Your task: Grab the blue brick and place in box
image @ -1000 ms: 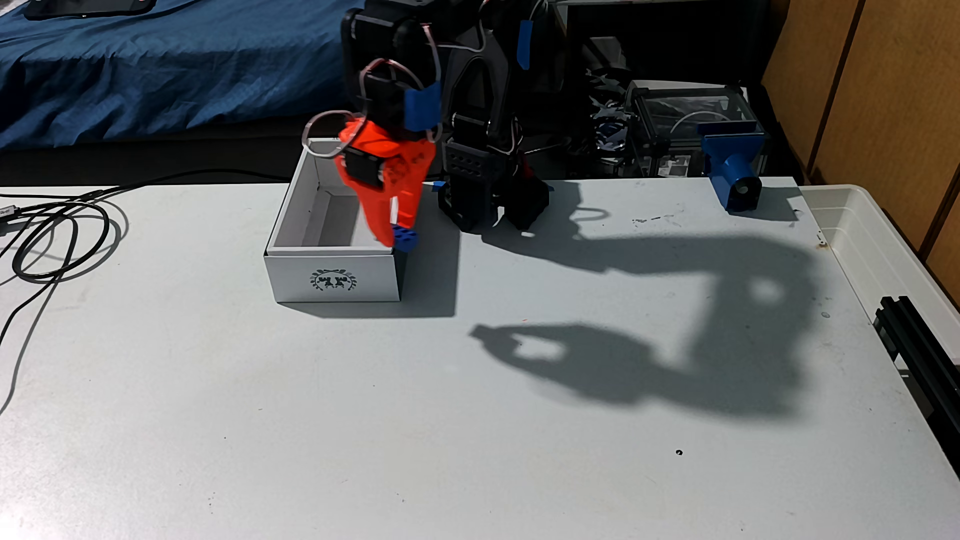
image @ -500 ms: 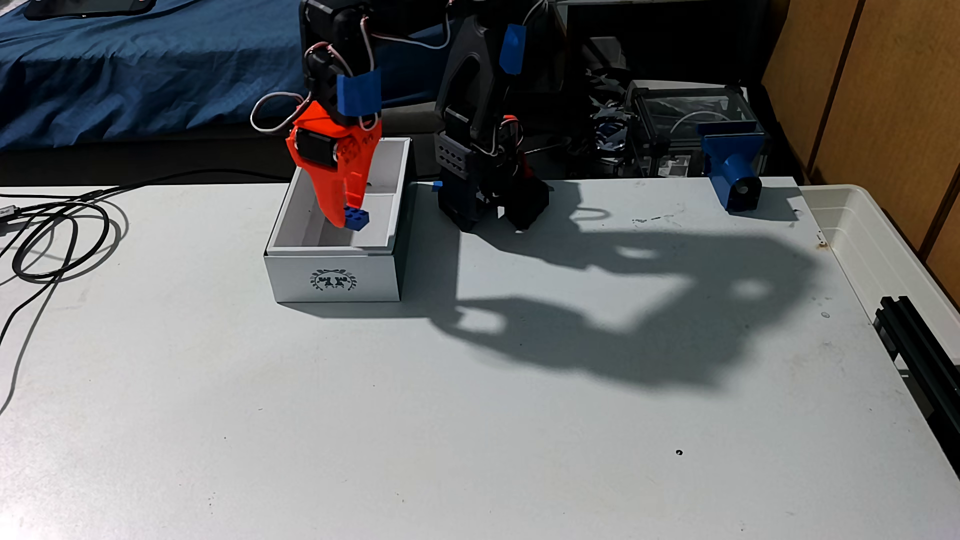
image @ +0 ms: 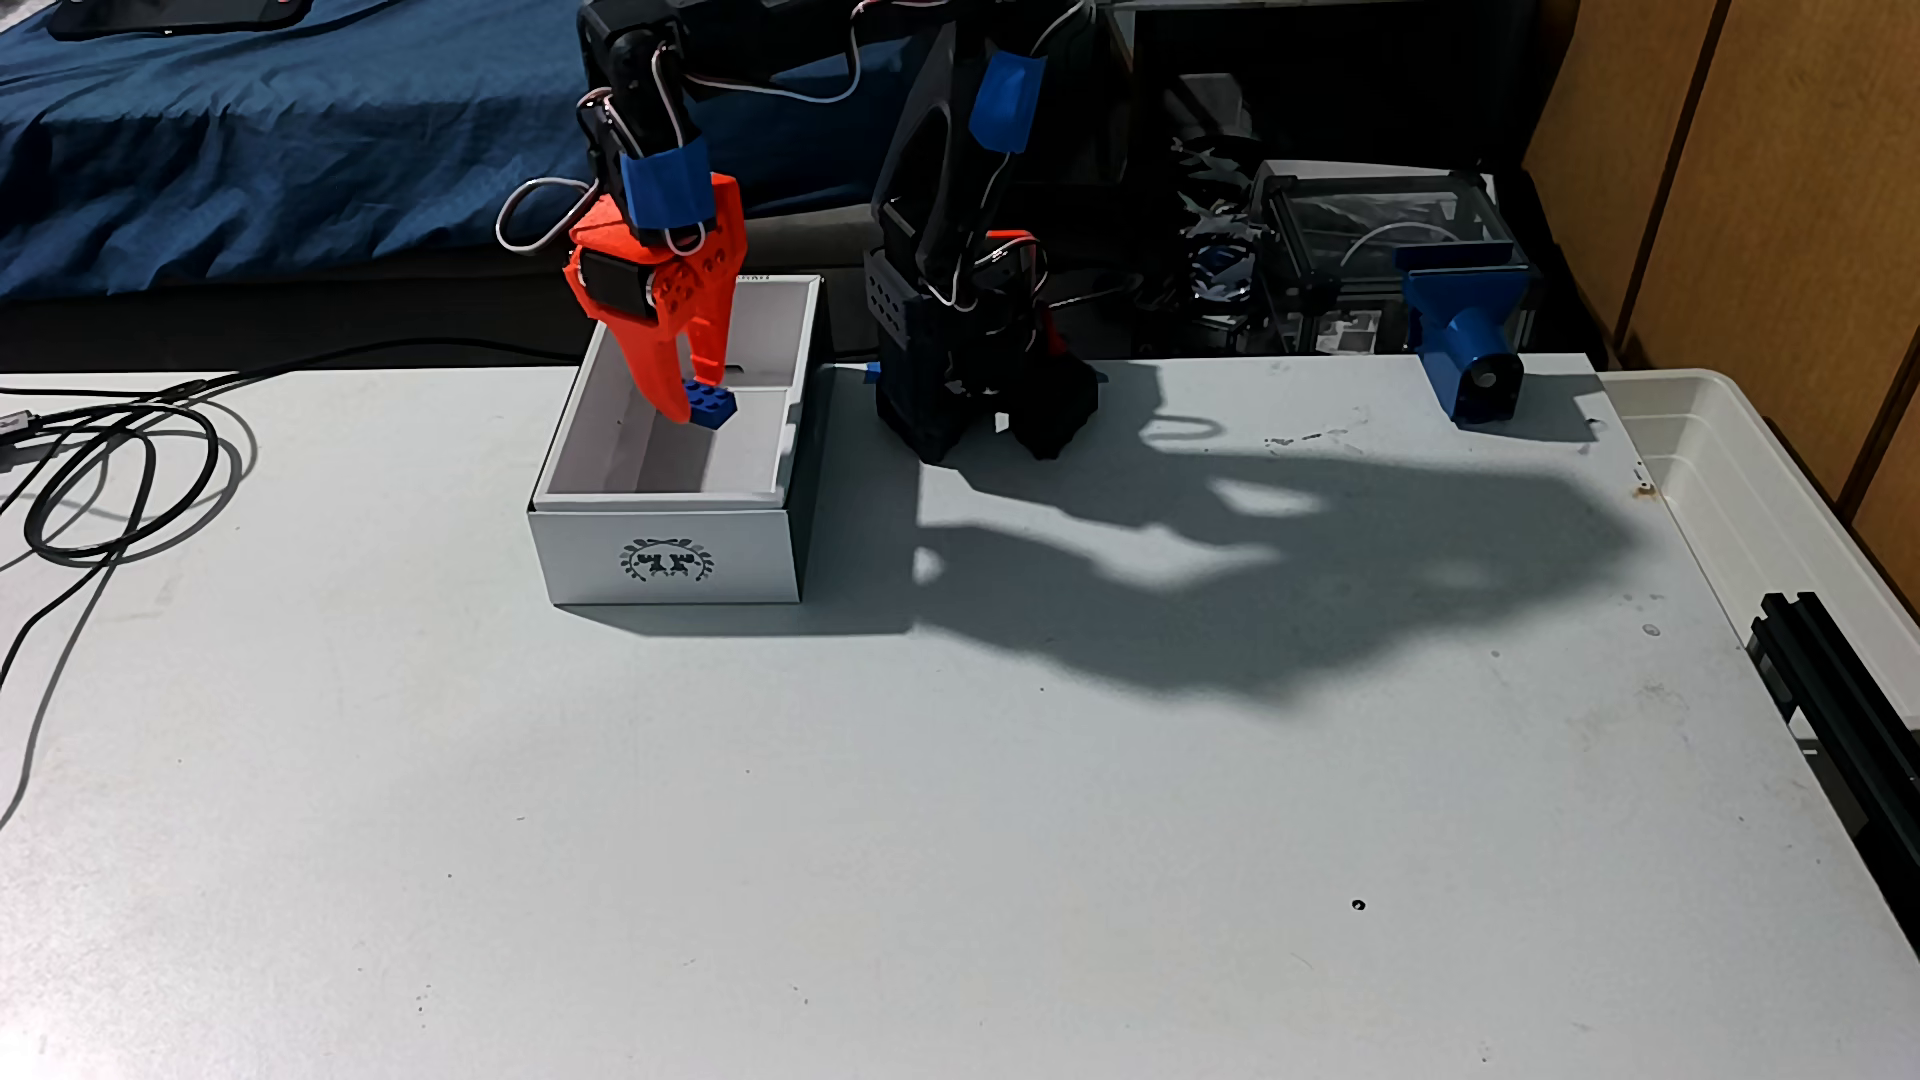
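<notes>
- The orange gripper (image: 698, 403) points down over the open top of the box (image: 665, 556), its fingers pinching the blue brick (image: 712, 405) between their tips.
- The blue brick sits at the gripper's tips, studs up, held above the box's white interior and near its back half.
- The box stands on the tabletop (image: 935, 831), its laurel emblem facing the camera, just left of the arm's black base (image: 966, 405) in the fixed view.
- A blue bracket (image: 1465, 343) stands at the tabletop's far right edge, well apart from the box.
- Black cables (image: 114, 478) coil at the left.
</notes>
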Motion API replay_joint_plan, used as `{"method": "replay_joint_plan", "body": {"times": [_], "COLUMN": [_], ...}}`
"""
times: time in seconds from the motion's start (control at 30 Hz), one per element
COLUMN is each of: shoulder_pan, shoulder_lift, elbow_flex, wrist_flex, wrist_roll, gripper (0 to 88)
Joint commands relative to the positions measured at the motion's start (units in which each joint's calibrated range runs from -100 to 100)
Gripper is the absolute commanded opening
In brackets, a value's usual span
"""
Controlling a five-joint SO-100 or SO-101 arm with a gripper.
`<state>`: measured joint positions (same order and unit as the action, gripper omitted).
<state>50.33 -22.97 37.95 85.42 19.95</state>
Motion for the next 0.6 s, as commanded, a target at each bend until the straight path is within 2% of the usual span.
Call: {"method": "replay_joint_plan", "body": {"times": [0.0,0.37,0.57], "shoulder_pan": [1.7,10.1,10.4], "shoulder_lift": [-1.6,-1.7,-1.8], "elbow_flex": [0.0,-0.3,-0.6], "wrist_flex": [-0.3,0.0,0.2], "wrist_roll": [0.4,-1.9,-3.7], "gripper": [0.8,0.8,0.8]}}
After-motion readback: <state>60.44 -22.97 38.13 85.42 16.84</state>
